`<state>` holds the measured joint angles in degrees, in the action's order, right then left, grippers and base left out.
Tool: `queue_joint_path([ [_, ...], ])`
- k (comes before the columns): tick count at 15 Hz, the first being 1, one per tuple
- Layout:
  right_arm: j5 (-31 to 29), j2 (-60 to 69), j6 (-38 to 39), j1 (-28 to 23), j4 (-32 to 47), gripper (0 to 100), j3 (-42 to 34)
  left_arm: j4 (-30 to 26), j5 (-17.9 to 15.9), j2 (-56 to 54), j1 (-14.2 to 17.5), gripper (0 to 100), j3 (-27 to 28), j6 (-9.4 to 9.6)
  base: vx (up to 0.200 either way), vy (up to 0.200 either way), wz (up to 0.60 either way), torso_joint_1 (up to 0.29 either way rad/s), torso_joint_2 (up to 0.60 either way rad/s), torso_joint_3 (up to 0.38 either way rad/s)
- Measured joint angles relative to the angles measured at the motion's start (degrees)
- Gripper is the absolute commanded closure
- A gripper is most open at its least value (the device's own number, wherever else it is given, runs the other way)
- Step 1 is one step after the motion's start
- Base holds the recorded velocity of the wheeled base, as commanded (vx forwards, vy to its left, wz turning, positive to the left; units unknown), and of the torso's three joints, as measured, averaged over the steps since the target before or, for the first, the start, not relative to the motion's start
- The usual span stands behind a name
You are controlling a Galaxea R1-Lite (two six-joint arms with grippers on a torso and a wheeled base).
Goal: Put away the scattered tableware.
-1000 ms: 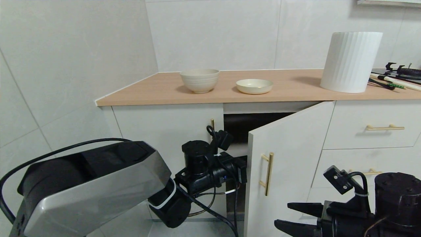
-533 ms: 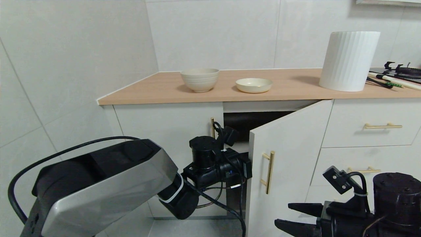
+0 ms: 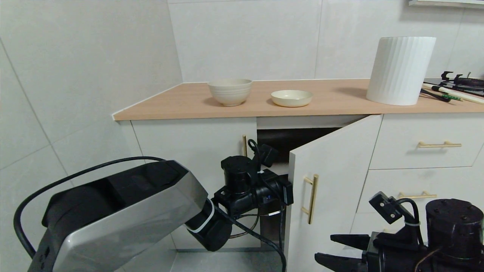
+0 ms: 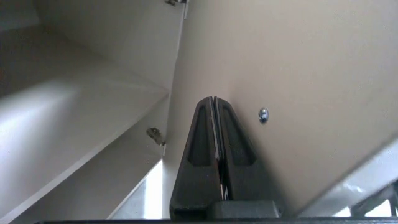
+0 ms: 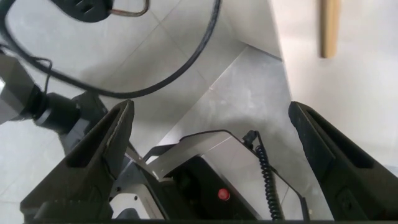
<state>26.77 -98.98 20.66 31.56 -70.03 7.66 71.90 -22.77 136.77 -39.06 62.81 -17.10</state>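
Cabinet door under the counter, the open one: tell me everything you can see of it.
The cabinet door is a flat white panel, smooth like painted board, with a vertical gold bar handle near its free edge. It stands partly open below the wooden countertop, hinged on the robot's right. The shut left gripper lies against or very near its inner face, beside a small screw.

No readable text, labels or numbers anywhere.

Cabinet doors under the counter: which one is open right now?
The right-hand door, with the vertical gold handle, stands swung outward. The door to its left sits flush and shut, as do the drawers.
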Motion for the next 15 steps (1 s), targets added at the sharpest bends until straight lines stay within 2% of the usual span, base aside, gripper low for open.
queue_joint_path([
  [3,0.00,0.09,0.00,-0.04,0.00,0,0.00,0.00,0.04,-0.90,-0.13,100,-1.45,0.00,0.000,0.000,0.00,0.000,0.00,0.000],
  [6,-0.01,0.09,-0.02,-0.06,0.05,0,0.00,-0.90,0.11,-1.02,-0.10,100,-1.12,-0.13,-0.200,0.000,0.00,0.007,0.01,-0.001],
  [15,0.00,0.28,-1.40,0.22,0.02,0,-0.17,-4.27,0.28,0.04,-0.18,100,1.74,-0.11,0.000,0.000,0.00,0.000,0.00,0.000],
])
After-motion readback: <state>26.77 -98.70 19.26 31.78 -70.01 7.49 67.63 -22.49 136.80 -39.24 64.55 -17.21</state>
